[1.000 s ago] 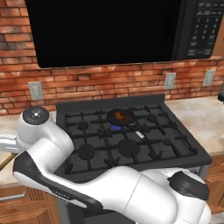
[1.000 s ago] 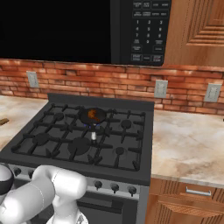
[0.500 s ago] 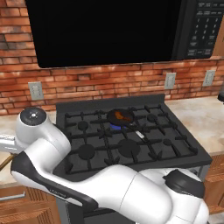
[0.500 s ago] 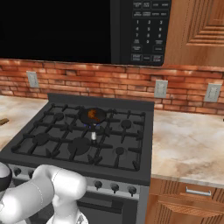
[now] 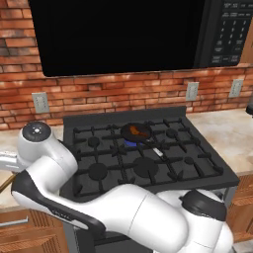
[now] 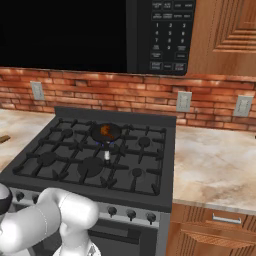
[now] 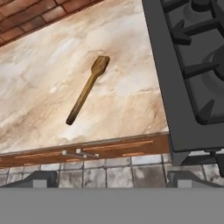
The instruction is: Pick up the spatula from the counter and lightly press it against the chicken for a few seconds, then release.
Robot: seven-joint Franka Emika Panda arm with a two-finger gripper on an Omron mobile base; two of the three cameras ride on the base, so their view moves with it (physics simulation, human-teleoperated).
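The wooden spatula [image 7: 87, 89] lies flat on the marble counter [image 7: 48, 65] left of the stove, blade toward the brick wall. My gripper [image 7: 114, 178] hovers above the counter's front edge, open, with nothing between its fingertips [image 7: 41, 177] and well short of the spatula. One end of the spatula [image 5: 6, 184] peeks out beside my arm, and its tip [image 6: 4, 139] shows at the left edge of the right base view. The chicken [image 5: 134, 130] [image 6: 106, 131] sits in a small dark pan [image 5: 144, 134] on a rear burner.
The black gas stove [image 5: 143, 158] [image 7: 192, 65] stands raised just right of the spatula. Wooden drawers [image 7: 87, 151] run under the counter edge, with tiled floor below. A microwave [image 6: 170, 35] hangs above the stove. More counter [image 6: 215, 160] lies to the right.
My arm has swung slightly further left and lower over the left counter. The spatula, pan and chicken have not moved.
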